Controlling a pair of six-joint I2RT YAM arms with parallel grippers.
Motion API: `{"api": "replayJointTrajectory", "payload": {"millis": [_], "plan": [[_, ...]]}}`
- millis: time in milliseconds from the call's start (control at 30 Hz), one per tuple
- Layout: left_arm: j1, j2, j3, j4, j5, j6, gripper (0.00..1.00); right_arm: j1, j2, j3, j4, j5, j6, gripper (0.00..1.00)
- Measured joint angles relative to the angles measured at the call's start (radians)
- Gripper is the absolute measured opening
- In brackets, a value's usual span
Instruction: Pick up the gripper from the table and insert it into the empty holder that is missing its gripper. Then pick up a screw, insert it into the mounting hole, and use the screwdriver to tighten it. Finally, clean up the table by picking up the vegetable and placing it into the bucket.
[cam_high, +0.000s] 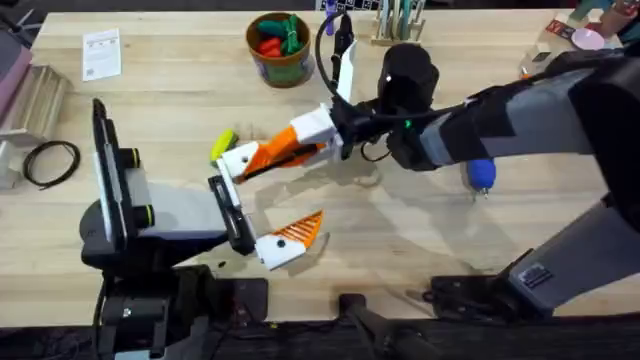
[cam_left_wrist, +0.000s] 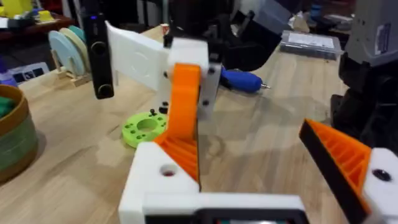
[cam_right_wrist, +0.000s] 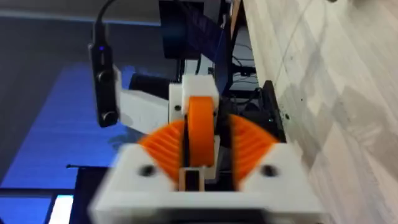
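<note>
Right gripper (cam_right_wrist: 200, 155) jaws are closed, holding nothing. Left gripper (cam_left_wrist: 273, 168) jaws stand apart beside it, empty.

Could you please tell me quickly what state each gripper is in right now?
Left gripper: jaws open, holding nothing.
Right gripper: jaws closed, holding nothing.
</note>
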Motion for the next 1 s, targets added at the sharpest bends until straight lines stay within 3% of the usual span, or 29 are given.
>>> {"api": "replayJointTrajectory", "payload": {"millis": [100,133,300,500,767,867,1000], "plan": [[-0.004,0.0,0.0,-0.001,0.005,0.0,0.985,0.01,0.0,0.0,-0.001,0.008,-0.002,0.798],[-0.004,0.0,0.0,-0.001,0.006,0.001,0.985,0.013,0.0,0.0,-0.002,0.009,-0.001,0.835],[-0.004,0.0,0.0,-0.002,0.007,0.0,0.985,0.007,-0.016,0.0,-0.038,0.016,-0.022,0.849],[-0.004,0.0,0.0,-0.002,0.009,0.001,0.985,-0.055,-0.165,0.0,-0.349,0.029,-0.158,0.852],[-0.004,0.0,0.0,-0.003,0.01,0.001,0.985,-0.159,-0.444,0.067,-1.129,0.223,-0.531,0.854],[-0.004,0.0,0.0,-0.003,0.01,0.001,0.985,-0.178,-0.519,0.178,-1.499,0.395,-0.698,0.854],[-0.004,0.0,0.0,-0.003,0.01,0.001,0.985,-0.175,-0.553,0.369,-1.854,0.676,-0.854,0.855]]}}
